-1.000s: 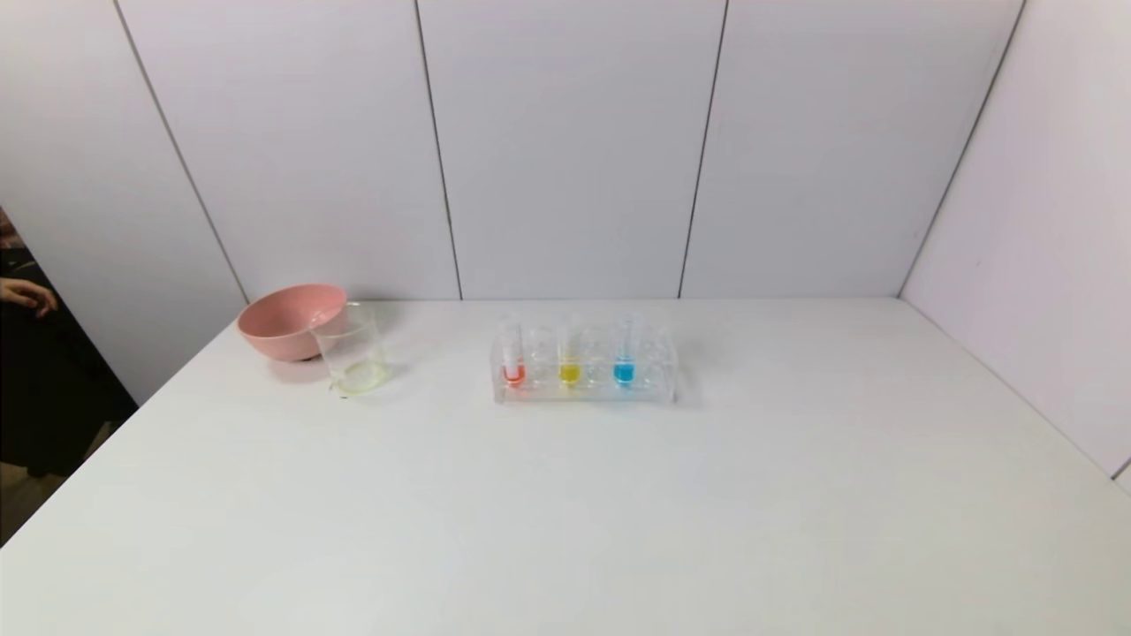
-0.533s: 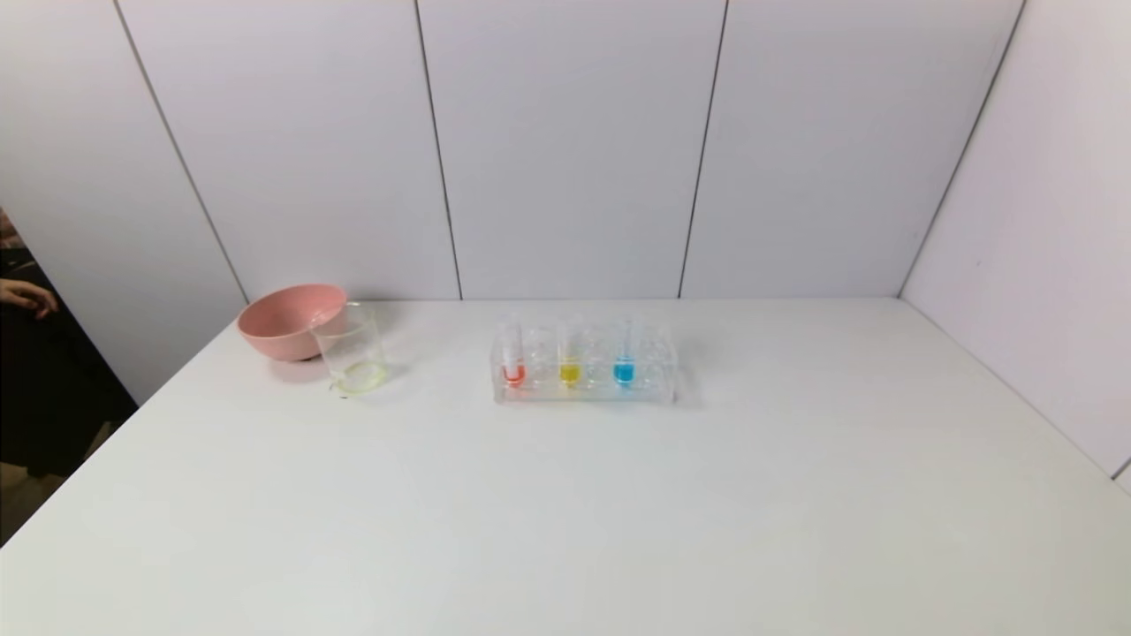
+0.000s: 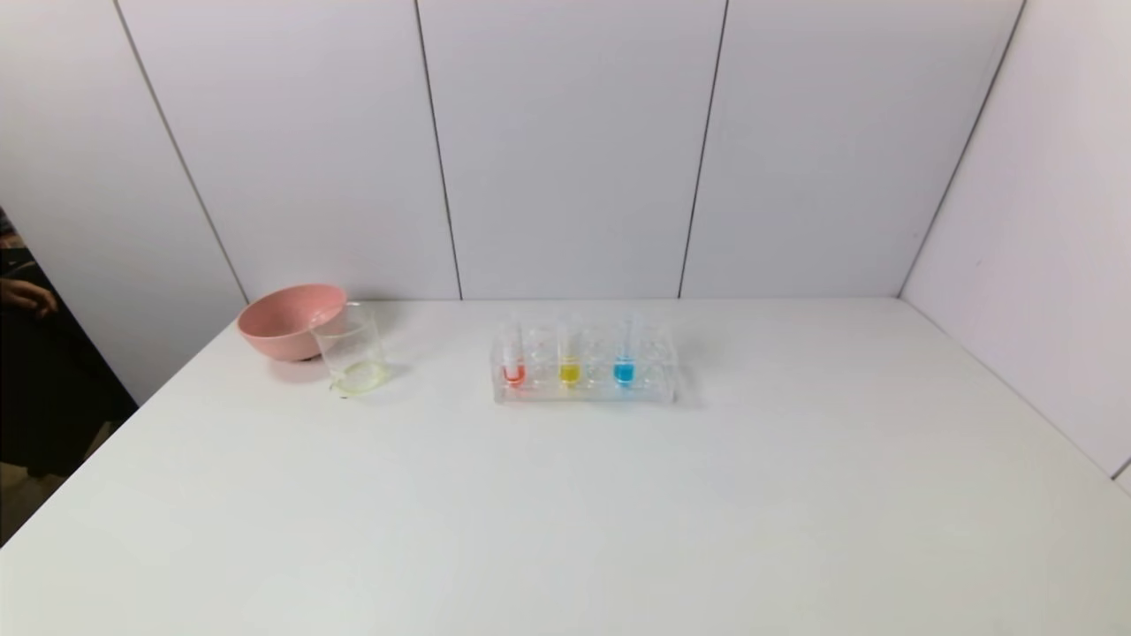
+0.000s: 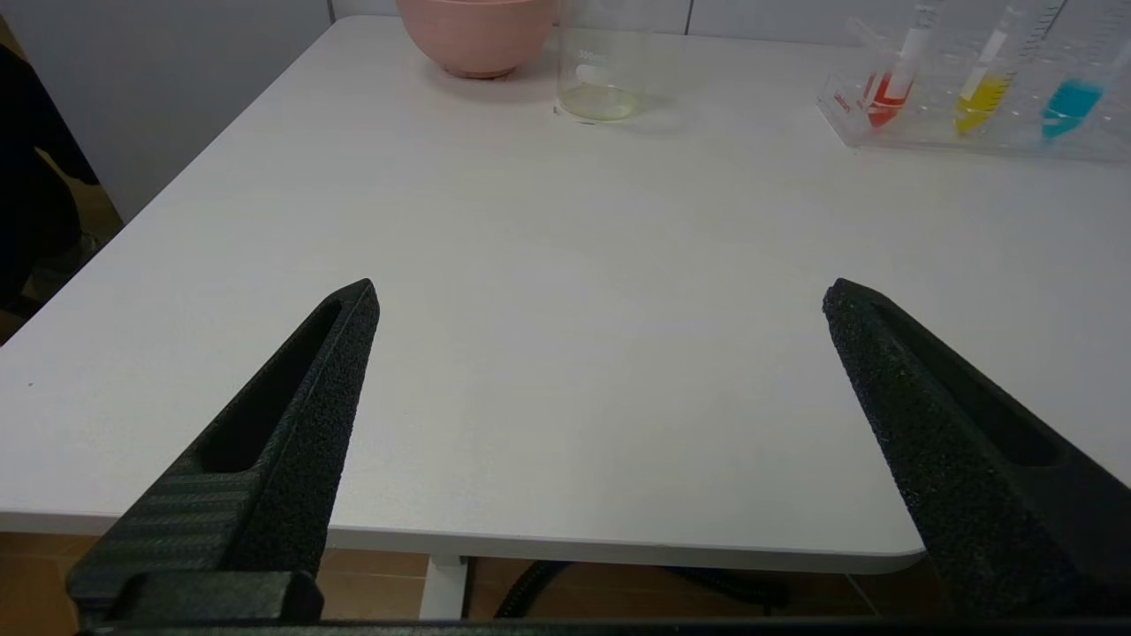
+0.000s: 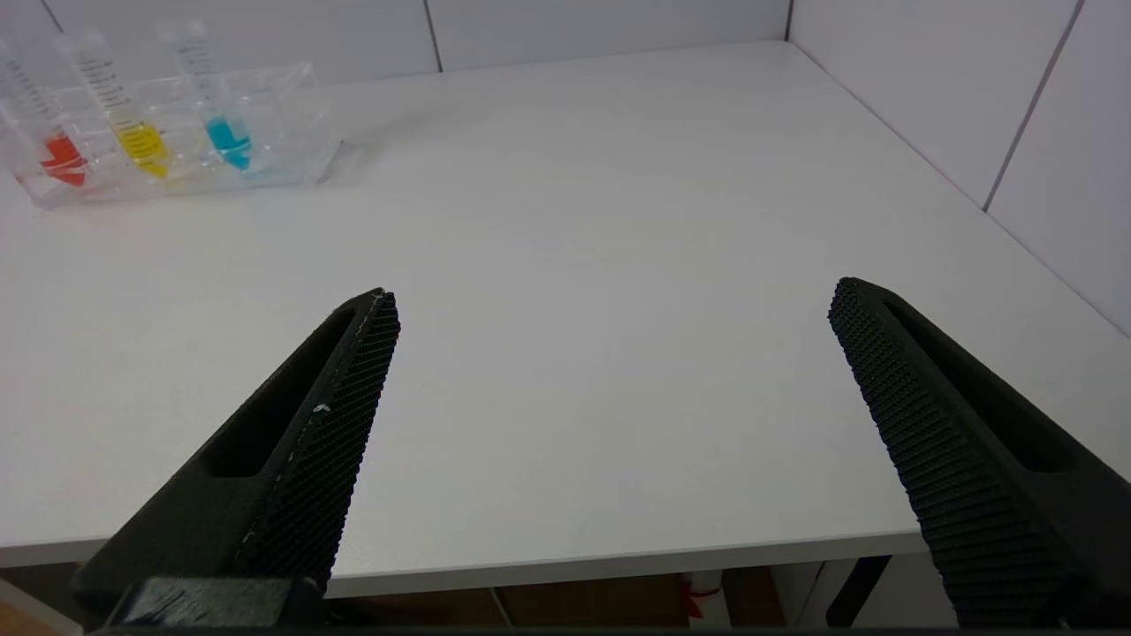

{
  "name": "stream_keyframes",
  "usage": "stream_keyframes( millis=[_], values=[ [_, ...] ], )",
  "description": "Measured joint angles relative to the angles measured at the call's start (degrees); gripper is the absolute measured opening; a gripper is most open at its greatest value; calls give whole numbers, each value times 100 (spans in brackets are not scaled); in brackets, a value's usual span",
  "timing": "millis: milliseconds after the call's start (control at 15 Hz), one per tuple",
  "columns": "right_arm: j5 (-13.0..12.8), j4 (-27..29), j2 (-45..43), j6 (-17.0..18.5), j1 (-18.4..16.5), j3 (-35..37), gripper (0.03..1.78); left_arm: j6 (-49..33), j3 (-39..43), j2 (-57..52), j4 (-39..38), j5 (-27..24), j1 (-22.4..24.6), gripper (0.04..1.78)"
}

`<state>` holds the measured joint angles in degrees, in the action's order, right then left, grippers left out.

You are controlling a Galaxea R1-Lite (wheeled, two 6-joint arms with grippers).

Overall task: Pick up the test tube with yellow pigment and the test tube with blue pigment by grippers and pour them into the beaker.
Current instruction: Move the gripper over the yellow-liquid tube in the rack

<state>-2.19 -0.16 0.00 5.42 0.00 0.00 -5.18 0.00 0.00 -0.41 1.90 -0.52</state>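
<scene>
Nearest the robot, both grippers are waiting off the near edge of the table [image 3: 565,530], out of the head view: the left gripper [image 4: 601,296] is standing with its jaws spread wide and nothing between them, and the right gripper [image 5: 614,296] is showing the same, wide apart and empty. From the left gripper the rack [image 3: 585,367] is lying at about one o'clock, well apart across bare tabletop; from the right gripper it is lying at about eleven o'clock, likewise well apart. Further out, in the rack, the yellow tube [image 3: 570,360] is sitting in the middle, with the blue tube [image 3: 625,359] at its three o'clock and a red tube [image 3: 512,362] at its nine o'clock. All three are standing with the long axis roughly upright, mouths up, so a grasp is probably needing to come side-on at the clear upper part. Judging by the layout, the blue tube is lying nearer the right arm and the yellow nearer the left, though only slightly. Farthest left, at the rack's nine o'clock, the beaker [image 3: 351,349] is standing upright just in front of a pink bowl [image 3: 287,320], nearer the left arm
</scene>
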Motion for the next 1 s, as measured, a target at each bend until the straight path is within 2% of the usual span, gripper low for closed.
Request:
stream_keyframes(
  millis=[600, 867, 1000],
  values=[
    [0, 0, 0, 0, 0, 0, 177, 55, -85, 0, -5, 0, 0, 176],
    [0, 0, 0, 0, 0, 0, 177, 48, -1253, 165, 623, -168, -2, 176],
    [0, 0, 0, 0, 0, 0, 177, 45, -1932, 683, 914, -286, -7, 176]
  ],
)
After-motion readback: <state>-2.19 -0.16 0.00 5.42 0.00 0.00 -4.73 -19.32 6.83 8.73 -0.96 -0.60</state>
